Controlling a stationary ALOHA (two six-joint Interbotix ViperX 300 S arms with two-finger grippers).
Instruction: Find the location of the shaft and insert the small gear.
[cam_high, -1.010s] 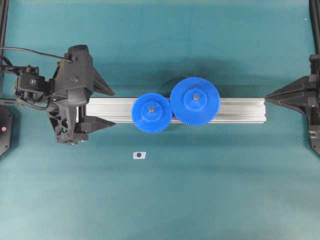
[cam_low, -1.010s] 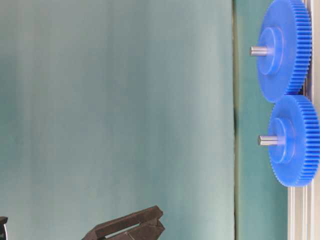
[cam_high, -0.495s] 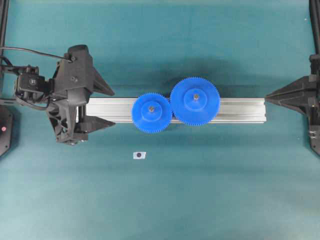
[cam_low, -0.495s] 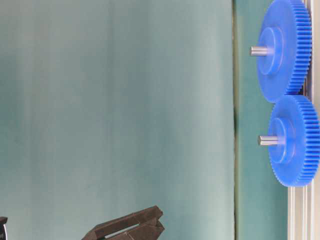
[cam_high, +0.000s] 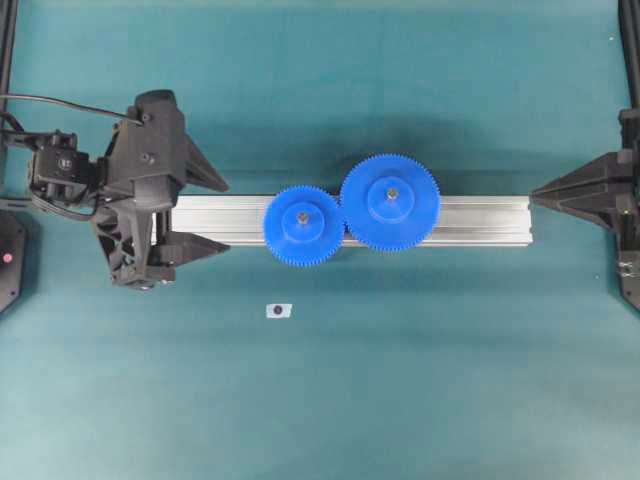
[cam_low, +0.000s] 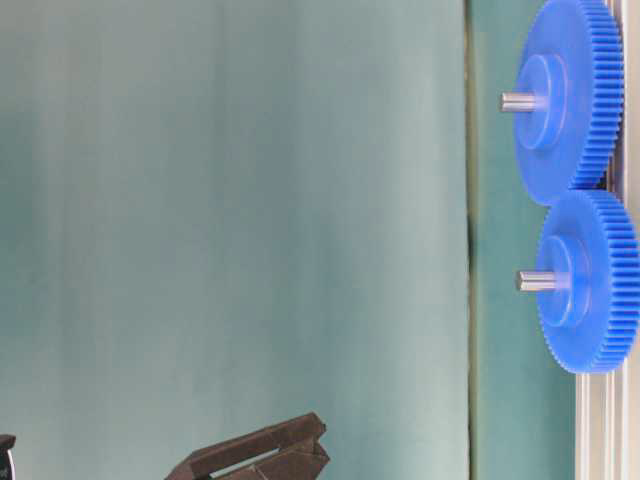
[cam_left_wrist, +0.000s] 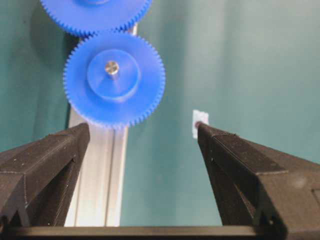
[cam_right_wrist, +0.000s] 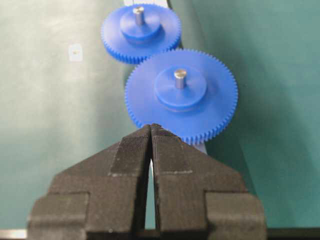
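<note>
— Well, where's the small gear (cam_high: 303, 226)?
— On the aluminium rail (cam_high: 480, 220), teeth meshed with the larger gear (cam_high: 390, 202), a grey pin poking up through each hub.
— And the shaft (cam_high: 278, 310)?
— Upright on the rail, poking through the small gear's hub.
— Grippers?
— Left gripper (cam_high: 218, 214) spread wide at the rail's end, one finger either side, holding nothing. Right gripper (cam_high: 533, 198) sits off the far end, fingers pressed together, empty.
— Anything blocking?
— Only the larger gear, right beside the small one.
</note>
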